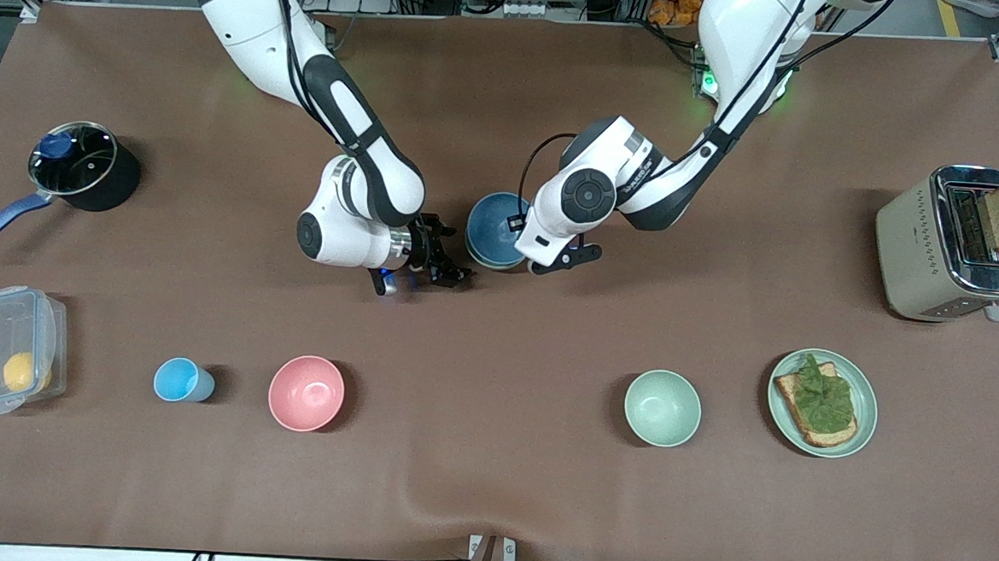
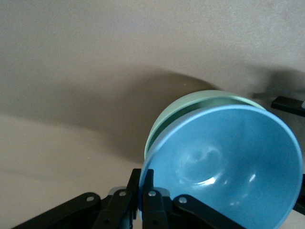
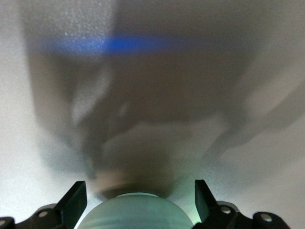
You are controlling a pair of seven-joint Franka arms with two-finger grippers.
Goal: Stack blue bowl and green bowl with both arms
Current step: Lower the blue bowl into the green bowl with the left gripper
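The left gripper [image 2: 141,183] is closed on the rim of the blue bowl [image 1: 492,222], with one finger inside the rim and one outside, as shown in the left wrist view. The blue bowl is nested in the green bowl [image 2: 190,101], whose rim shows as a crescent around that of the blue bowl. The stack is located near the middle of the table [image 1: 489,485], somewhat toward the edge along which the arm bases stand. Whether the stack rests on the table cannot be told.

The right gripper [image 1: 442,271] is held low over the table just beside the stack, toward the right arm's end. Its fingers [image 3: 74,202] are spread wide. In the right wrist view, the rounded outer wall of the green bowl lies between them, and no contact is seen.

A row of items is laid out along the table edge nearest the front camera. From the right arm's end, it consists of:
- a clear box [image 1: 8,349] with a yellow fruit inside
- a light-blue cup [image 1: 180,380]
- a pink bowl [image 1: 306,393]
- a mint bowl [image 1: 662,407]
- a plate [image 1: 865,394] bearing toast [image 1: 801,407] and a leaf

A lidded pot [image 1: 87,165] is placed near the edge at the right arm's end. A toaster [image 1: 920,247] holding a slice of bread is placed near the edge at the left arm's end.
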